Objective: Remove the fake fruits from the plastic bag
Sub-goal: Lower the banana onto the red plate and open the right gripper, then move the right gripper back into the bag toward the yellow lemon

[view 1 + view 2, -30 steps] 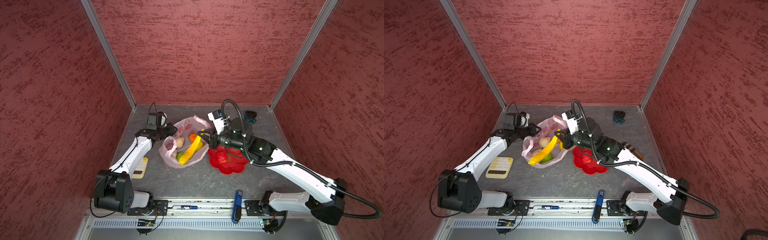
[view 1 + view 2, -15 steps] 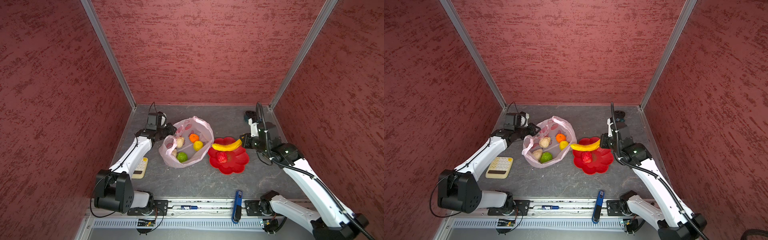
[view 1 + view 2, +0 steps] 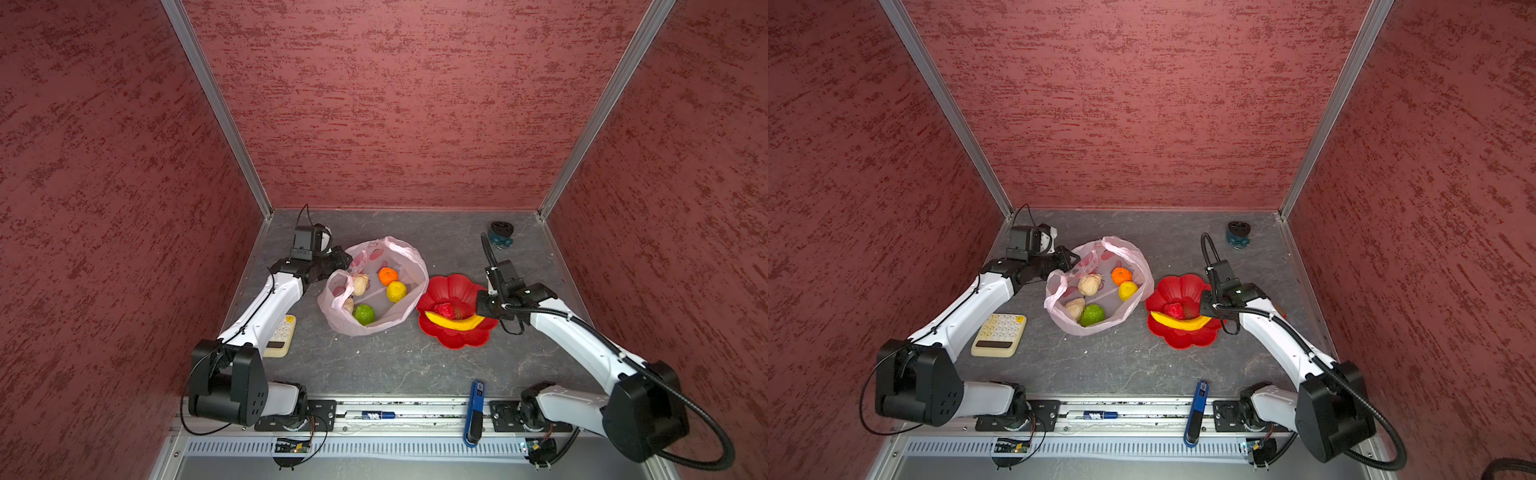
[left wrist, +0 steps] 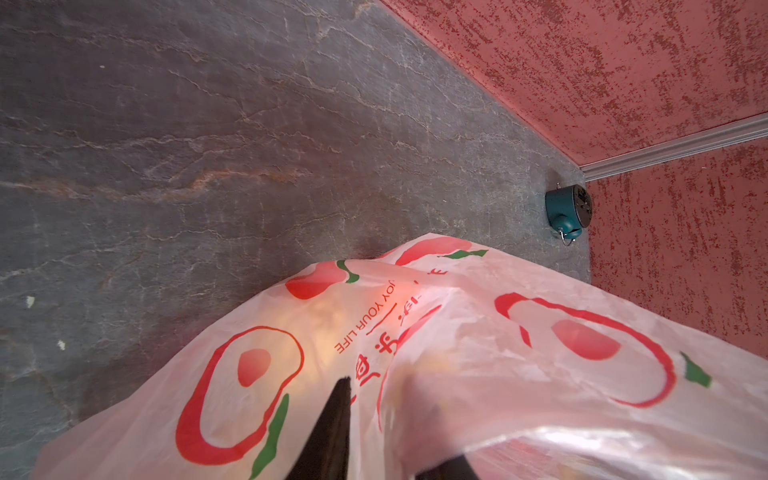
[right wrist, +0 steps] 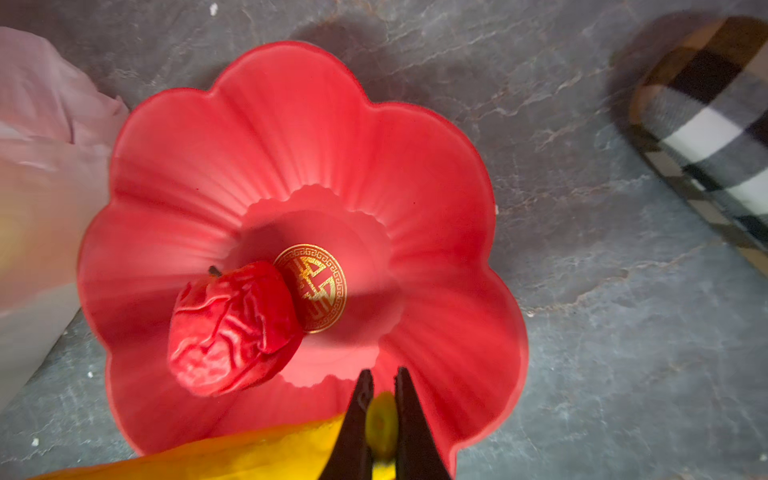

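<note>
**Right claw (image 5: 383, 376) over the dish.** My jaws are clamped on the tip of the banana (image 3: 455, 322). It lies across the near side of the red dish (image 3: 453, 286), just beside the bumpy red fruit (image 3: 444, 309). My left claw (image 3: 338, 259) appears clamped on the rim of the bag (image 3: 411, 266) and holds its mouth up. Five fruits lie inside the bag: an orange (image 3: 388, 275), a lemon (image 3: 397, 291), a green one (image 3: 364, 313) and two beige ones (image 3: 360, 284) (image 3: 348, 305).

**Hazards, as I judge them:**
- The banana's end reaches the dish rim at my jaws, so letting go with the tip raised could tip it onto the table or knock the red fruit.
- The film is thin. If my left hold slips, the mouth may collapse over the fruits.
- The bag's edge sits just beside the dish, so my reach back to the bag could snag it.
</note>
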### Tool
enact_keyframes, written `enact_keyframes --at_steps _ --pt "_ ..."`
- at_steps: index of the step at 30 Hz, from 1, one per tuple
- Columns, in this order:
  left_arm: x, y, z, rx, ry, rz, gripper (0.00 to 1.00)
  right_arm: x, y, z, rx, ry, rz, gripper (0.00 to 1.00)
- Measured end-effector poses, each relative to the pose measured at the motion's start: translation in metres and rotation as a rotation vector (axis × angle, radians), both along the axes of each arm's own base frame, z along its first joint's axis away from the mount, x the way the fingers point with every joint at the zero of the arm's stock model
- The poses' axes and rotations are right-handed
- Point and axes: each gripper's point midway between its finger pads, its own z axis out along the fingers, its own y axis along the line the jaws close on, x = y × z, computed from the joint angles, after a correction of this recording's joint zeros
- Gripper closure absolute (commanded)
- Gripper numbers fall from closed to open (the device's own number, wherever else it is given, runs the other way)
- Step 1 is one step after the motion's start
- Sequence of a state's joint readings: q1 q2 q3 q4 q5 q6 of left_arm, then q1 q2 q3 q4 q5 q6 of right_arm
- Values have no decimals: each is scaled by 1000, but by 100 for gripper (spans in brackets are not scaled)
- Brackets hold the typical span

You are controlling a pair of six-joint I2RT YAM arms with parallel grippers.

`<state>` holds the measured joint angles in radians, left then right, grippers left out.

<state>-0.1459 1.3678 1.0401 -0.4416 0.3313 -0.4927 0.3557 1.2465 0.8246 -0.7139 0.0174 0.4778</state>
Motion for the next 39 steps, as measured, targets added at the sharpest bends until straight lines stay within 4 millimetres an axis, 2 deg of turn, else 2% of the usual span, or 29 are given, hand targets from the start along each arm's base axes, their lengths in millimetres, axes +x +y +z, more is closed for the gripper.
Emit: enact_keyframes --at_steps 6,9,14,16,17,18,19,21,23,24,26,28,29,31,33,36,39 --pt "-1 -1 5 -5 -12 -3 73 2 0 -20 -8 25 -16 81" --pt "-2 -1 7 -8 -18 -6 73 5 1 -22 -7 23 -21 72" --pt "-3 -1 11 -12 -26 -8 73 9 -1 -21 -11 7 -38 52" --pt "-3 -2 11 -15 -28 -11 75 9 -2 -14 -13 -8 -40 50" --pt "-3 -2 12 -16 -29 -16 77 10 0 -5 -9 -25 -35 50" --pt "-4 -3 12 -19 -29 -21 78 12 2 8 -3 -51 -30 51" --pt "-4 -4 12 -19 -30 -27 79 16 7 29 12 -96 -19 53" --pt "-5 -5 12 -22 -30 -35 82 26 29 88 62 -228 36 56" --pt "-8 -7 10 -21 -29 -43 86 28 68 163 151 -394 135 59" --pt "-10 -7 9 -21 -26 -45 88 23 88 193 194 -456 187 60" --pt "-16 -11 5 -21 -20 -57 91 1 134 248 289 -555 315 62" --pt "-22 -15 3 -21 -16 -69 95 -23 176 278 365 -598 430 63" --pt "-26 -18 2 -19 -16 -77 97 -35 196 286 396 -603 486 63" --pt "-32 -23 0 -17 -20 -91 100 -51 232 285 429 -589 566 64" --pt "-37 -28 0 -17 -26 -105 100 -57 263 267 427 -550 620 64" --pt "-43 -32 -3 -14 -30 -116 100 -57 299 219 384 -461 649 65" --pt "-47 -32 -5 -8 -38 -112 100 -49 310 163 311 -366 623 65"
